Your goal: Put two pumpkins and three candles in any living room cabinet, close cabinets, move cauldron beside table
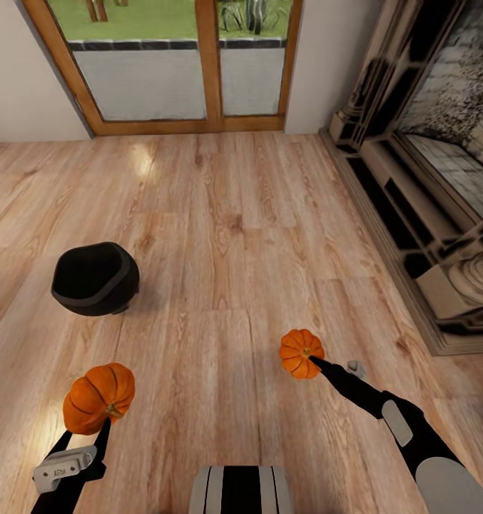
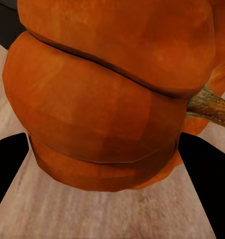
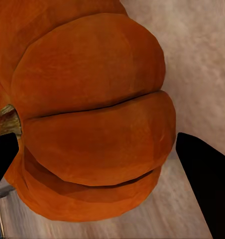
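1. Left pincer was clamped on a pumpkin, held above the plank floor.
2. Right pincer was clamped on the second pumpkin.
3. Judged: ribbed, hard, smooth rinds; a grip across the belly suits, light load.
4. Matte black cauldron sat on the floor, apart.

- The left gripper is clamping a pumpkin between its fingers, arm held low.
- The right gripper is gripping another pumpkin, arm reaching forward.
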